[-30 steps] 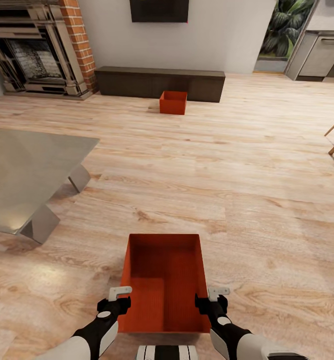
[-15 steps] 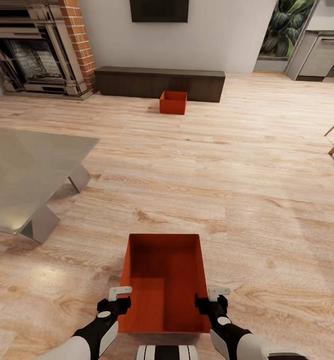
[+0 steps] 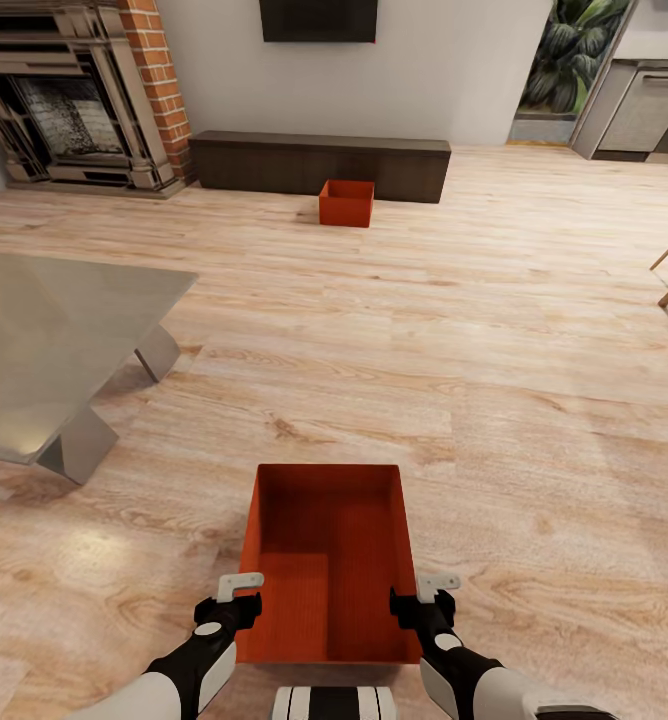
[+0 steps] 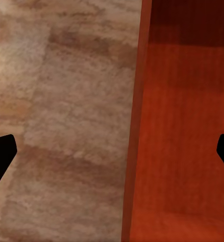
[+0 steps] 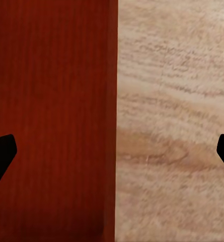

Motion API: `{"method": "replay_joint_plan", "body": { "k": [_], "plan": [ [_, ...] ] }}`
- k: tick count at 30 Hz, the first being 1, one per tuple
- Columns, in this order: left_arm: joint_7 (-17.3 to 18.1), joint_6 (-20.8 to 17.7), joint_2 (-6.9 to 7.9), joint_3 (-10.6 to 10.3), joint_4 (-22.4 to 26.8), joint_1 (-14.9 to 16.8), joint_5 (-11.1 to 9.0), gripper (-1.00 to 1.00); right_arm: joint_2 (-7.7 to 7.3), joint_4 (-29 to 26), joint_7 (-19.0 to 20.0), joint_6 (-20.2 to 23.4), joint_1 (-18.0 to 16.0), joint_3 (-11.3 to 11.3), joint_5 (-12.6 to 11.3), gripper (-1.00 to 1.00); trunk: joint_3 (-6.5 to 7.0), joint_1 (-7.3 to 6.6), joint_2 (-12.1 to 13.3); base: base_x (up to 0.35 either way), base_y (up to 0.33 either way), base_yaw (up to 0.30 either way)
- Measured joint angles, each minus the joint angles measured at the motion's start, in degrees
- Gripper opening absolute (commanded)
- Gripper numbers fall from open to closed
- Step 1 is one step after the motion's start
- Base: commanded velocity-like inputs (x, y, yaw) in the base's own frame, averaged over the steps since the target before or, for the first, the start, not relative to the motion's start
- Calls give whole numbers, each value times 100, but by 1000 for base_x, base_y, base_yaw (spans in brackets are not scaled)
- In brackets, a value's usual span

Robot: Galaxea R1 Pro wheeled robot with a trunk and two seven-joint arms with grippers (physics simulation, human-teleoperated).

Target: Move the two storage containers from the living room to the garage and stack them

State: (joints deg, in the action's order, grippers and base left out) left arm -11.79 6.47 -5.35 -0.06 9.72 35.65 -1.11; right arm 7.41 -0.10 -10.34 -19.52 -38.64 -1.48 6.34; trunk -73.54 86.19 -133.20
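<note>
Orange-red near container (image 3: 329, 560) wholly in view, left gripper (image 4: 112, 151) and right gripper (image 5: 112, 151) spread astride its walls; far container (image 3: 346, 204) small

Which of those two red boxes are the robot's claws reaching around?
The nearer orange-red open plastic bin, at the robot's feet on the wood floor. Left claw and right claw each straddle a side wall, open. The other orange-red bin sits far off, before the dark bench.

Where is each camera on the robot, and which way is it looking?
Head view: on the robot's head, looking forward and down at the near container, far container and bench; both arms show, left pincer, right pincer.
Left wrist view: by the left pincer, over the container's wall.
Right wrist view: by the right pincer, over the opposite wall.
Shared: the near container, wood floor.
</note>
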Motion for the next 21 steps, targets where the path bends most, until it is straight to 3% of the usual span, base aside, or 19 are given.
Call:
{"method": "replay_joint_plan", "body": {
  "k": [17, 18, 21],
  "plan": [
    [-7, -8, -9, -25, -8, 0, 14, 100, 4, 3, 0, -9, 0, 5, 0, 100, 0, 0, 0, 0, 0, 0],
    [-7, -8, -9, -27, -8, 0, 15, -100, 4, 2, -1, -9, 0, 5, 0, -100, 0, 0, 0, 0, 0, 0],
    [-7, -9, -8, -27, -14, 0, 11, -100, 6, 3, -6, -11, 0, 6, 0, -100, 0, 0, 0, 0, 0, 0]
  ]
}}
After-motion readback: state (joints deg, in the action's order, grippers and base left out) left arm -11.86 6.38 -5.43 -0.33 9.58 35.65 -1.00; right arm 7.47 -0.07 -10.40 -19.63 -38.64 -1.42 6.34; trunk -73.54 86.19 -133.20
